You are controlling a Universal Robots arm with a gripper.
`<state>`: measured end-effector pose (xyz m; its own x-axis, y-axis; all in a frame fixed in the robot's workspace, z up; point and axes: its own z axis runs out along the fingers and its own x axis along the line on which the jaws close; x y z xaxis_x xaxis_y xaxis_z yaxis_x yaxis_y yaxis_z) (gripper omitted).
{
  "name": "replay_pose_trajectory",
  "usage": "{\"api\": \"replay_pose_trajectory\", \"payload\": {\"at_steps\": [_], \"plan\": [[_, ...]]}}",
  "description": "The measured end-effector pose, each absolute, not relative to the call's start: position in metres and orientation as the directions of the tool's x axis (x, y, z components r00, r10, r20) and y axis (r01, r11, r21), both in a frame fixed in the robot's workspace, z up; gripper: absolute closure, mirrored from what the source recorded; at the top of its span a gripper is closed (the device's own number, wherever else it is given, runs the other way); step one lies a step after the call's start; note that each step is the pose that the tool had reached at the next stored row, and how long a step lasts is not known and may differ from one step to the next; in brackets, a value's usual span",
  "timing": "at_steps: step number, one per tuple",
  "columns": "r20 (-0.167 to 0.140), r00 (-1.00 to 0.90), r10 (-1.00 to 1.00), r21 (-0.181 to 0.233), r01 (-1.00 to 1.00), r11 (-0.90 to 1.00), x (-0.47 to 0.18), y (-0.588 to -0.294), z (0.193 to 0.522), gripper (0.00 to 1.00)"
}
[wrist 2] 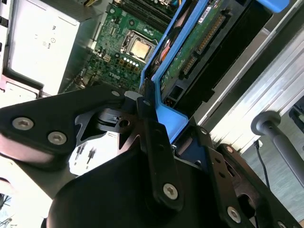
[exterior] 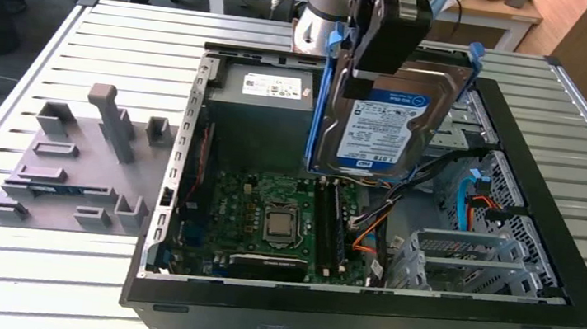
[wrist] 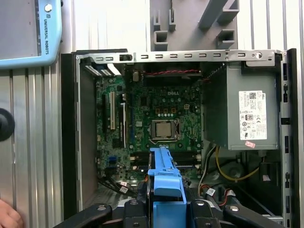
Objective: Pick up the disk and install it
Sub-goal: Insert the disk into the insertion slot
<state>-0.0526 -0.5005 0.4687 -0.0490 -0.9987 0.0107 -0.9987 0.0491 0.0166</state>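
Disk [exterior: 386,129] is hanging tilted above the open computer case [exterior: 365,314], at one o'clock from the motherboard [exterior: 266,211] in the exterior view, with the gripper [exterior: 378,54] clamping its blue frame. Pick-up is looking done; installing is probably calling for alignment with the drive cage [exterior: 470,263] at five o'clock.
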Motion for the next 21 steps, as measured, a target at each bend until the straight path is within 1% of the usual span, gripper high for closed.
{"api": "replay_pose_trajectory", "payload": {"at_steps": [8, 21], "plan": [[0.013, -0.05, -0.999, 0.016, -0.999, 0.05, -0.052, -0.515, 0.468, 0.64], [0.013, -0.05, -0.999, 0.016, -0.999, 0.05, -0.043, -0.518, 0.468, 0.64]]}}
